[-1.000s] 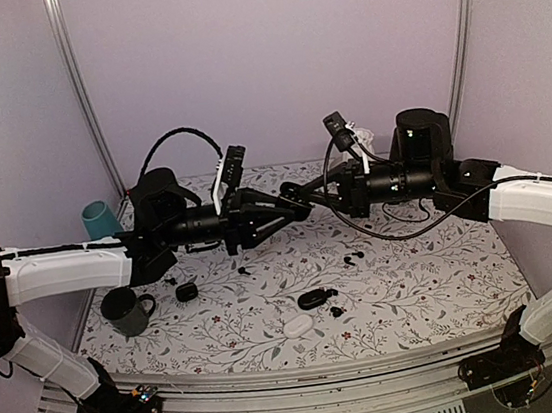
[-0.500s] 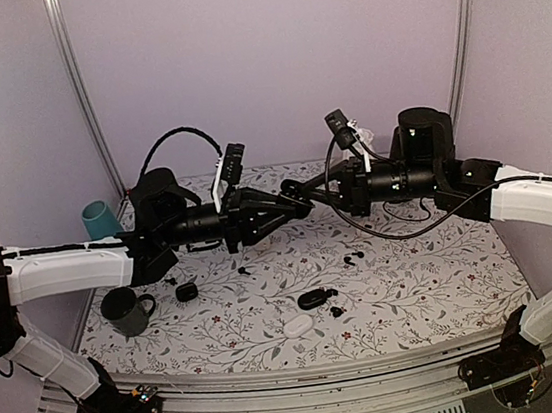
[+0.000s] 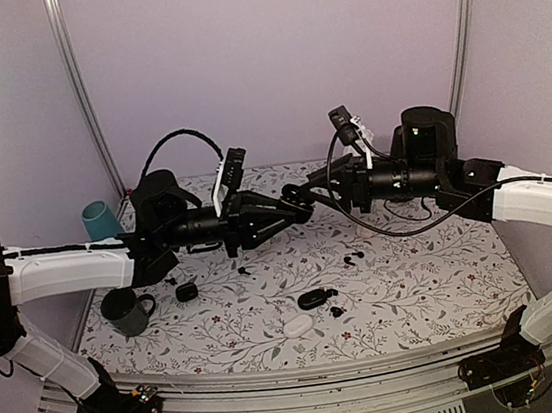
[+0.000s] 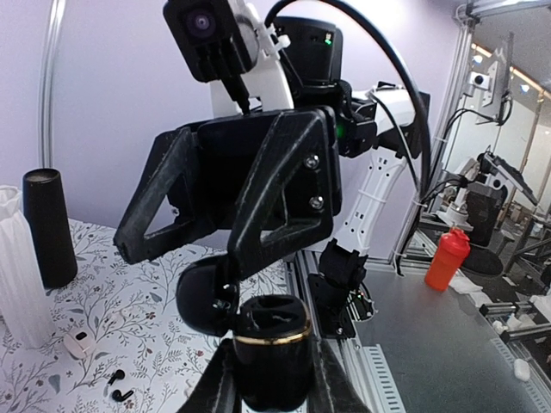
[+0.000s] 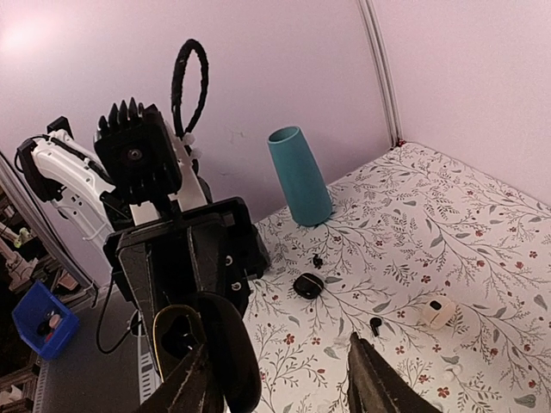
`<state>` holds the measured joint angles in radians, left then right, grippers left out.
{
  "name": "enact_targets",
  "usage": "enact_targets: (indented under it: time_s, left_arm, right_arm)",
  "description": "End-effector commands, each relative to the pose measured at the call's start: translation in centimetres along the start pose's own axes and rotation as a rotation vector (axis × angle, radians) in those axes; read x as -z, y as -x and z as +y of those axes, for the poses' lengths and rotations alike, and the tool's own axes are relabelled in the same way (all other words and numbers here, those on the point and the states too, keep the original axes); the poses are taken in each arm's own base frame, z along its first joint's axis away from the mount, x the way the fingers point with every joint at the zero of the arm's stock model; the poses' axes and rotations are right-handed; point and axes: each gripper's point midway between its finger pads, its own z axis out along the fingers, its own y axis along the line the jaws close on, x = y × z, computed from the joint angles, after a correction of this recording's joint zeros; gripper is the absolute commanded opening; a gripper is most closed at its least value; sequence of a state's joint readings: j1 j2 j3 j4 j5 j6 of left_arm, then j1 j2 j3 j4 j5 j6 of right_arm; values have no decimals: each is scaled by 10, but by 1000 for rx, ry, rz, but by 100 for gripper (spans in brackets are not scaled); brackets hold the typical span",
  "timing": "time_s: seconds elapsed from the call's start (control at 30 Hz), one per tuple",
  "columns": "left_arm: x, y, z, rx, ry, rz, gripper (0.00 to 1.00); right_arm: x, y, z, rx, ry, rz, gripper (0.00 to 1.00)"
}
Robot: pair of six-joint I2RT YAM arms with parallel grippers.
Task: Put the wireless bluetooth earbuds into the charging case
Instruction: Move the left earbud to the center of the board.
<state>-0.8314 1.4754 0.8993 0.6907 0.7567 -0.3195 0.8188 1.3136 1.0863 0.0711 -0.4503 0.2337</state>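
Lavender walls and two metal posts close in the floral counter (image 3: 448,296) you see from above. Your left gripper (image 3: 292,210) and right gripper (image 3: 307,196) meet in mid-air over its far middle, with the black charging case (image 3: 293,196) between them. Well below them lie the loose earbuds (image 3: 242,269): one left of centre, two right of it, and a fourth just beside a black open case (image 3: 315,298). A white case (image 3: 297,326) sits near the front edge. A teal cup (image 3: 99,220) and a dark mug (image 3: 126,311) stand upright along the left edge, their contents hidden from you.

From the left wrist, your left gripper's fingers clamp the gold-rimmed base of the charging case (image 4: 271,344). Its lid hangs open on the side toward the right gripper. You cannot tell whether anything sits inside.

From the right wrist, your right gripper's jaws stand wide apart. One finger is just beside the open lid, and patterned counter shows between the two fingers.
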Motion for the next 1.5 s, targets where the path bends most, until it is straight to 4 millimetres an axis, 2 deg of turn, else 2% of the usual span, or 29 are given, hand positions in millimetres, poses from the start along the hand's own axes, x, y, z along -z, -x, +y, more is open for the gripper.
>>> enact_targets:
  time_s: [0.0,0.3,0.6,0.73,1.0,1.3,1.47]
  left_arm:
    - [1,-4,-1,-22,-9,-2,0]
    - [8,-4,24,23,114,-21,0]
    - [20,-1,35,36,166,-29,0]
    - [27,1,37,26,170,-40,0]
    - [33,7,37,14,183,-55,0]
    - [34,9,34,16,175,-55,0]
    - [37,11,31,16,181,-63,0]
  right_arm:
    - [8,3,-1,-6,-31,-23,54]
    - [17,3,1,-20,-43,-31,59]
    - [42,-15,-26,-83,-201,-36,66]
    - [55,-39,-55,-151,-336,0,66]
    - [69,-115,-111,-339,-568,150,65]
    - [66,-187,-168,-534,-734,319,49]
    - [56,-213,-187,-588,-774,387,39]
